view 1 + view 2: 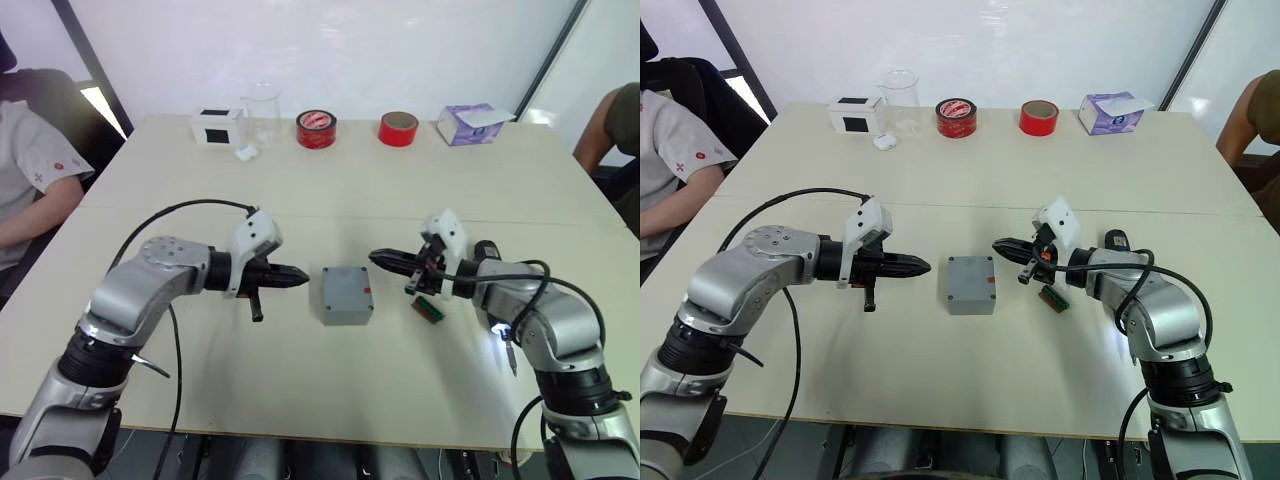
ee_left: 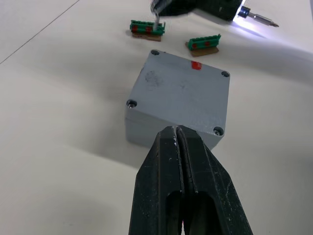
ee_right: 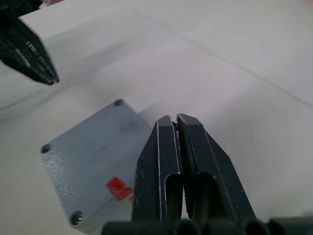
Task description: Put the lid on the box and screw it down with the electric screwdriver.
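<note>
Two grippers flank box mid-table, I see bare tabletop gap on each side. Lid sits flush on box, red mark toward right side. Left gripper fingers pressed together, holding nothing, tip just short of box's left edge. Right gripper fingers together too, empty, near box's right rear corner. Electric screwdriver lies under right forearm, tip light on, green circuit boards beside it.

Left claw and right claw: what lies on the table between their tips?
The box with the lid on it sits between the left claw and the right claw, with bare table on both sides, as the left eye view shows.
</note>
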Motion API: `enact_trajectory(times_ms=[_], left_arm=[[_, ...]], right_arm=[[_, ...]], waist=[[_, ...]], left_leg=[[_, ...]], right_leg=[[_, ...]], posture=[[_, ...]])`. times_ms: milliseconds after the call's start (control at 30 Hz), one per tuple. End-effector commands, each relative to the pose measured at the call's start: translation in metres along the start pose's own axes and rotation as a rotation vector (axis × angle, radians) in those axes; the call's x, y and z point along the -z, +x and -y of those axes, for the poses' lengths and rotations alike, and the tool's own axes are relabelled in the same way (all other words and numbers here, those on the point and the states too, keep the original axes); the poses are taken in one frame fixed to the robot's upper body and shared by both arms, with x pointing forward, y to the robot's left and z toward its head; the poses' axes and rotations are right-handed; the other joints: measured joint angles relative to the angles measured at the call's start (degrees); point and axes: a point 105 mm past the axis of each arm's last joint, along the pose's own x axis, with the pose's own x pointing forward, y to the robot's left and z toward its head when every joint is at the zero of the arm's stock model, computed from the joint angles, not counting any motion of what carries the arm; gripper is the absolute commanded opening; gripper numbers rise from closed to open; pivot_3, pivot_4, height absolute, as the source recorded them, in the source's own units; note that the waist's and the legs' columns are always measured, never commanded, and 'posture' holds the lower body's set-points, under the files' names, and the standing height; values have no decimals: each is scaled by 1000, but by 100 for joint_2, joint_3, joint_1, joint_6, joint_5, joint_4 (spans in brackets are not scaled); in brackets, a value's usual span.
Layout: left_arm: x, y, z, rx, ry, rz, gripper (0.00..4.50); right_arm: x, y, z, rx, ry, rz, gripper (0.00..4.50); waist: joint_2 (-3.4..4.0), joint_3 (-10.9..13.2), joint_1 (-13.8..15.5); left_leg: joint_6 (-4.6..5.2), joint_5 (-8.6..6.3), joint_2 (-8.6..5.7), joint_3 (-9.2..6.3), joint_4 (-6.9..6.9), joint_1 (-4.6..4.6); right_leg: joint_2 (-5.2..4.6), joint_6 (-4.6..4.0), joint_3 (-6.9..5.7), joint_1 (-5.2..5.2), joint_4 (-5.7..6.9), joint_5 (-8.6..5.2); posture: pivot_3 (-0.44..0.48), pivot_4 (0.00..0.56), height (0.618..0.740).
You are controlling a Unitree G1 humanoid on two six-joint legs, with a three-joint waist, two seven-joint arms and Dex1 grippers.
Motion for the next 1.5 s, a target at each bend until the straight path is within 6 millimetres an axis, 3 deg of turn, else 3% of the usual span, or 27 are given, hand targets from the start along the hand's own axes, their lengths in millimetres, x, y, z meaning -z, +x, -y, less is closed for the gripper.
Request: enact_trajectory(times_ms=[33,1000,1100,1200,1433,1500], left_arm=[[-9,-4,3,-5,40,25,0],[-10,-2,1,-18,45,29,0],[-10,-2,1,-17,44,29,0],[-10,-2,1,-15,45,31,0],[-22,0,7,15,76,60,0],[-28,1,11,35,95,74,0]], right_arm=[[-9,2,-5,-15,-33,29,60],[6,10,-3,-4,-58,-29,60],[6,9,-2,-4,-59,-29,1369],[0,5,1,9,-58,-16,2283],[-36,-28,16,94,5,94,2283],[-47,-46,33,196,20,95,2793]], waist=[[0,0,-1],[0,0,-4],[0,0,-4],[0,0,-5],[-2,1,10],[-2,1,10]], left_leg=[[0,0,0,0,0,0],[0,0,0,0,0,0],[0,0,0,0,0,0],[0,0,0,0,0,0],[0,0,0,-1,0,-1],[0,0,0,-1,0,-1]], right_leg=[[0,0,0,0,0,0],[1,0,0,0,0,0],[1,0,0,0,0,0],[1,0,0,0,0,0],[0,0,0,0,-1,0],[0,0,0,0,-1,0]], posture=[[0,150,740],[0,150,740],[0,150,740],[0,150,740],[0,150,740],[0,150,740]])
